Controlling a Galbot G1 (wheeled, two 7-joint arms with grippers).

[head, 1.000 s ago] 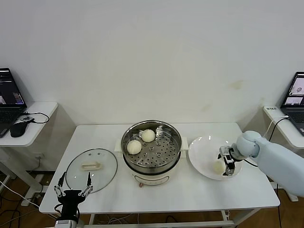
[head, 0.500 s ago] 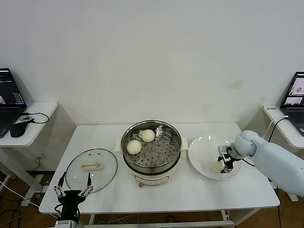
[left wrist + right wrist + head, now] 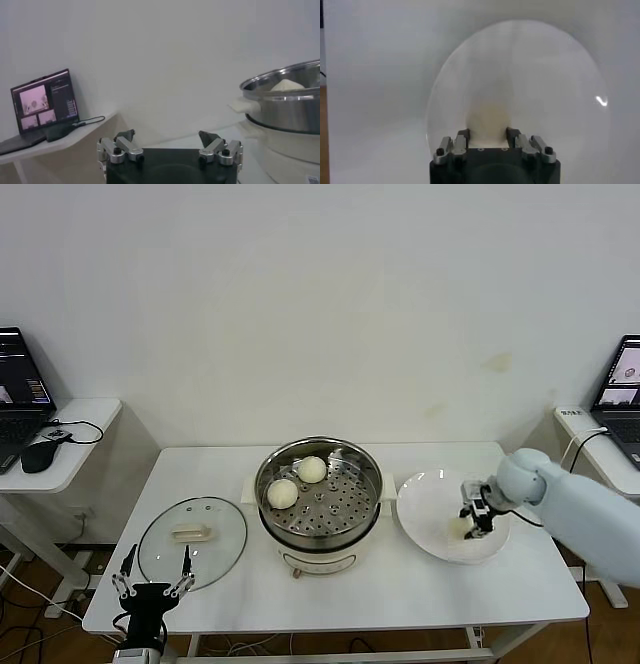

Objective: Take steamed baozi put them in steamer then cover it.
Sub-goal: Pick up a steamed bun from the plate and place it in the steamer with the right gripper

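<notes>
Two cream-white baozi (image 3: pixel 283 493) (image 3: pixel 312 469) lie on the perforated tray of the steel steamer (image 3: pixel 372 484) at the table's middle. My right gripper (image 3: pixel 474 522) hangs over the white plate (image 3: pixel 430 494), shut on a third baozi (image 3: pixel 460 528). In the right wrist view that baozi (image 3: pixel 489 119) sits between the two fingers of the right gripper (image 3: pixel 488 132). The glass cover (image 3: pixel 225 529) lies flat on the table left of the steamer. My left gripper (image 3: pixel 153 576) waits open at the front left edge, nothing in it; in its wrist view the steamer shows only at the right edge.
The plate (image 3: pixel 545 75) holds only the gripped baozi. Side tables with laptops (image 3: pixel 18 389) (image 3: pixel 622 389) stand at the far left and far right. A black mouse (image 3: pixel 40 456) and cable lie on the left one.
My right gripper has shut on the baozi over the plate and shifted slightly towards the back. The left arm has not moved.
</notes>
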